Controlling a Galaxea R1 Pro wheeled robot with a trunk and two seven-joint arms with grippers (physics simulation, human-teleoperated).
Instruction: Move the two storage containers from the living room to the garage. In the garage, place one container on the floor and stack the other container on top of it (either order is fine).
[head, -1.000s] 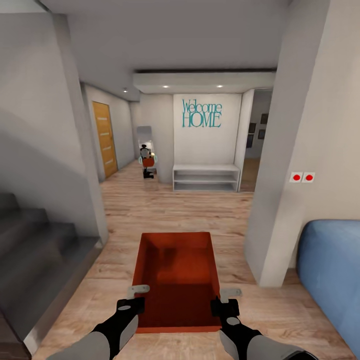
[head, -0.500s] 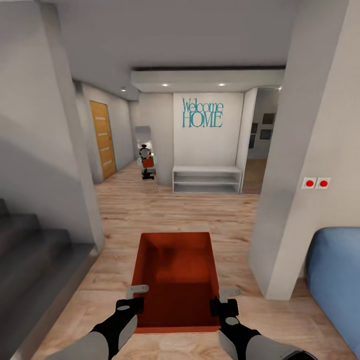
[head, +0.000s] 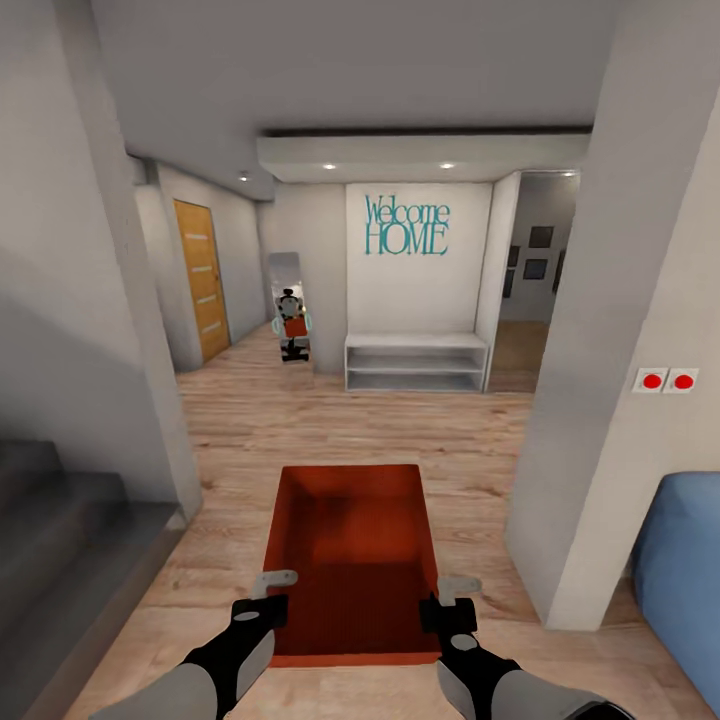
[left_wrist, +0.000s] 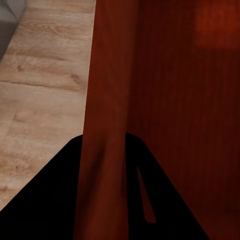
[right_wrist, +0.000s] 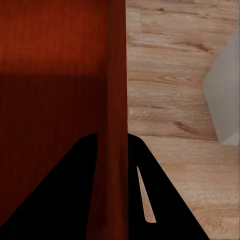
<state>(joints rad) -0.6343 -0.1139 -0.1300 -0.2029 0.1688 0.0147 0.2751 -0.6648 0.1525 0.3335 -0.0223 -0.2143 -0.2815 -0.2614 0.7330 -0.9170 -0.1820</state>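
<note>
Wood-plank hallway (head: 350, 420), one storage container (head: 350, 560) carried out front.
My left gripper (head: 268, 592) and right gripper (head: 452, 598) each pinch a side wall; I judge this the haul to the garage, so next I drive on, grip steady.

Both arms forward, left claw (head: 272, 592) and right claw (head: 452, 597) clamped shut.

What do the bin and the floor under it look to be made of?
Bin: probably thin molded plastic, matte orange-red, judging by its slim walls and finely ribbed inside bottom; the render leaves it open. Floor: light wood planks or laminate, with visible grain, knots and board seams and a low sheen.
</note>
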